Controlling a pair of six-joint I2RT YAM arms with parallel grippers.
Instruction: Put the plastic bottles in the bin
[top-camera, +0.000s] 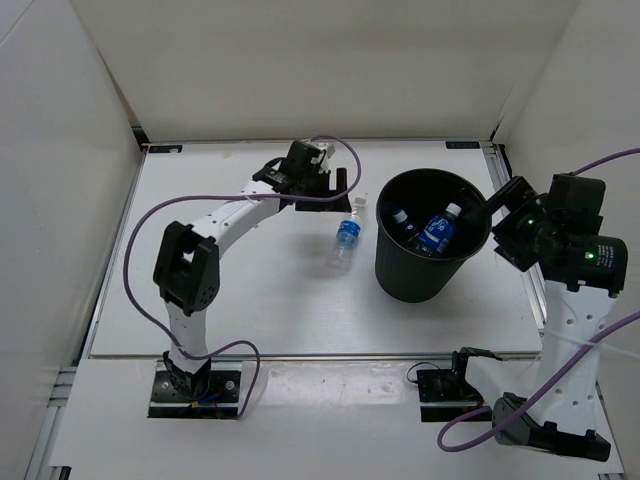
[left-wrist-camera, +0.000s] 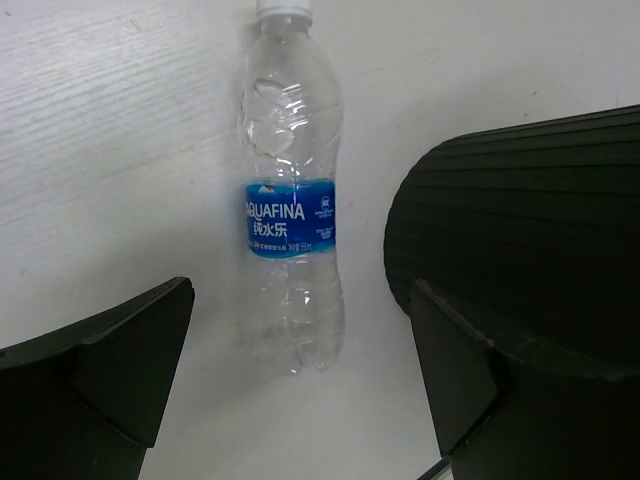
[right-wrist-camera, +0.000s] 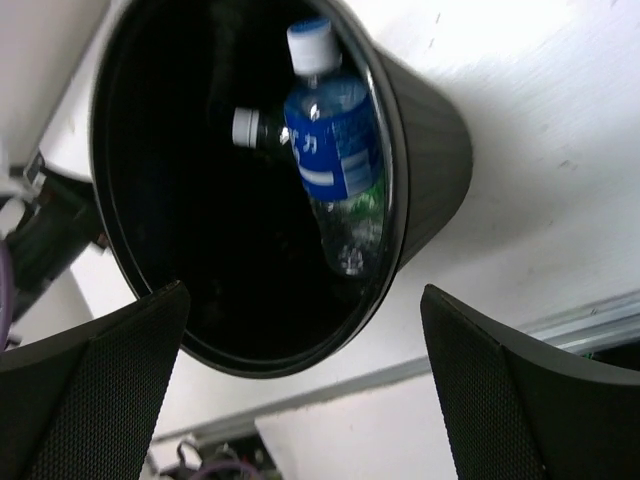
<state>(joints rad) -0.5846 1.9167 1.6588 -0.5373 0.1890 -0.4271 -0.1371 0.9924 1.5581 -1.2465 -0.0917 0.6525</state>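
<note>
A clear plastic bottle (top-camera: 346, 235) with a blue label and white cap lies on the white table, just left of the black bin (top-camera: 420, 275). In the left wrist view the bottle (left-wrist-camera: 290, 200) lies lengthwise ahead of my left gripper (left-wrist-camera: 300, 300), which is open and empty above its base, with the bin wall (left-wrist-camera: 530, 230) at the right. My left gripper (top-camera: 338, 195) hovers just behind the bottle. Inside the bin (right-wrist-camera: 440, 150) lie a blue-labelled bottle (right-wrist-camera: 335, 150), another white-capped bottle (right-wrist-camera: 245, 127) and something green (right-wrist-camera: 372, 195). My right gripper (right-wrist-camera: 303, 300) is open and empty, level with the bin's right rim (top-camera: 497, 205).
White walls enclose the table on the left, back and right. The table's front edge rail (top-camera: 300, 355) runs between the arm bases. Purple cables (top-camera: 140, 240) loop beside both arms.
</note>
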